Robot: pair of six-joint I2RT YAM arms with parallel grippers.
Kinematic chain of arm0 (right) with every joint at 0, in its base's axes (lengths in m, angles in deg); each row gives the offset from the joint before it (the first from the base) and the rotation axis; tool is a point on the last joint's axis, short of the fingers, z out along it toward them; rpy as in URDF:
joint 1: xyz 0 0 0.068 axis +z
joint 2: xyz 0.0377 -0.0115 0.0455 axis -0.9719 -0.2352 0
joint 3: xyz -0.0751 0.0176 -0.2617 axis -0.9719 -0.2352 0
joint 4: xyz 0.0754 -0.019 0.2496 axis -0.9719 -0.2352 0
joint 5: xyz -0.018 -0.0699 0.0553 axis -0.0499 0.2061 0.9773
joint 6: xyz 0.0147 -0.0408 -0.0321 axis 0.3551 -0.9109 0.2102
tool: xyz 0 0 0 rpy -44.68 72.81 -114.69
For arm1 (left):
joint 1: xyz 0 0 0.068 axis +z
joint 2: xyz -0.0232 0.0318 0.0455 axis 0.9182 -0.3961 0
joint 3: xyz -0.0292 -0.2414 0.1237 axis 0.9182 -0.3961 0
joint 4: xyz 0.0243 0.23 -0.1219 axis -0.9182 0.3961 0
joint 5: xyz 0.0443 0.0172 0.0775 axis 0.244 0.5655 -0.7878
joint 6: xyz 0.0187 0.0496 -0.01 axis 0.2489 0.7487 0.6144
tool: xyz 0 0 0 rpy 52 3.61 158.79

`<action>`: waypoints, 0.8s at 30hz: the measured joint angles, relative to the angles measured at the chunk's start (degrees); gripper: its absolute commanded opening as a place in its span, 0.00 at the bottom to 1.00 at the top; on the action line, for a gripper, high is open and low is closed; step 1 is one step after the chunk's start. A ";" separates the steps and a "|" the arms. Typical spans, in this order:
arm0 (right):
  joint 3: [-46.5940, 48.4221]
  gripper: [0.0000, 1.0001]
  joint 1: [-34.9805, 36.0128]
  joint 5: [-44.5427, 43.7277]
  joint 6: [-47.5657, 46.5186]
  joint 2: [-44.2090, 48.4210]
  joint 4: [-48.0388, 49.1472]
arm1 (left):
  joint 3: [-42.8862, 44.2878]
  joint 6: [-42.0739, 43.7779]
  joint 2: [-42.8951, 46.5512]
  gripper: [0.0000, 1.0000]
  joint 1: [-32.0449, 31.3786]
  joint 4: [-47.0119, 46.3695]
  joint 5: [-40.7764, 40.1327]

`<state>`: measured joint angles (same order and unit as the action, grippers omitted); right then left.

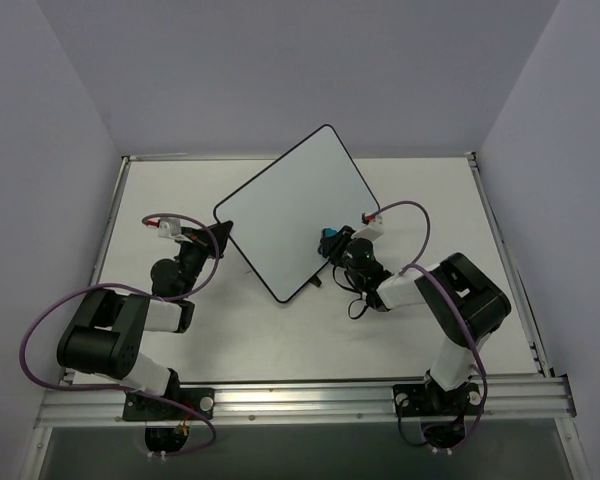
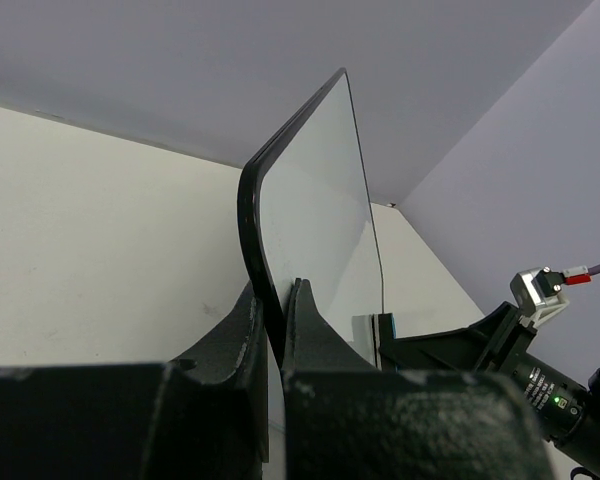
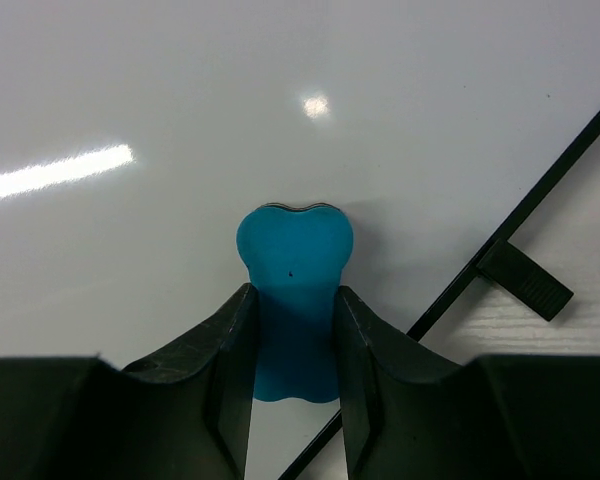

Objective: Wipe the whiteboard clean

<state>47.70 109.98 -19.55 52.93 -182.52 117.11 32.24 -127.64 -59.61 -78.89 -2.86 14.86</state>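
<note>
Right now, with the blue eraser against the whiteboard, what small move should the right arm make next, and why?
Probably a short wipe inward, away from the edge. The right gripper holds the blue eraser against the whiteboard close to its black edge and a clip, while the left gripper clamps another edge, steadying it. No marks show beside the eraser.

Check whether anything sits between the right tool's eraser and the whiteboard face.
Nothing visible does. The right tool grips the blue eraser, seemingly pressed on the bare face of the whiteboard; the left tool clamps its edge elsewhere.
</note>
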 measured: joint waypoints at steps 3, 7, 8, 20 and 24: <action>-0.20 0.00 -0.39 3.10 -2.64 -0.35 1.55 | 0.00 0.00 0.00 0.02 0.00 0.02 -0.07; 1.01 0.00 0.76 3.43 -8.31 -0.66 1.57 | 0.00 0.00 0.00 0.02 0.00 0.11 -0.59; 1.90 0.00 1.53 2.91 -9.62 -0.66 0.85 | 0.00 0.00 0.00 0.02 0.02 0.11 -0.79; 18.73 0.00 14.29 3.69 -17.03 -0.98 -13.18 | -0.02 0.00 0.00 0.02 0.02 0.39 -1.16; 21.73 0.00 15.76 3.45 -17.53 -1.60 -16.76 | -0.02 0.00 0.00 0.02 0.02 0.66 -1.44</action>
<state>69.42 125.74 -16.10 35.40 -184.11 100.34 32.22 -127.64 -59.61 -78.87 -2.20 13.42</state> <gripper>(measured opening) 0.283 0.079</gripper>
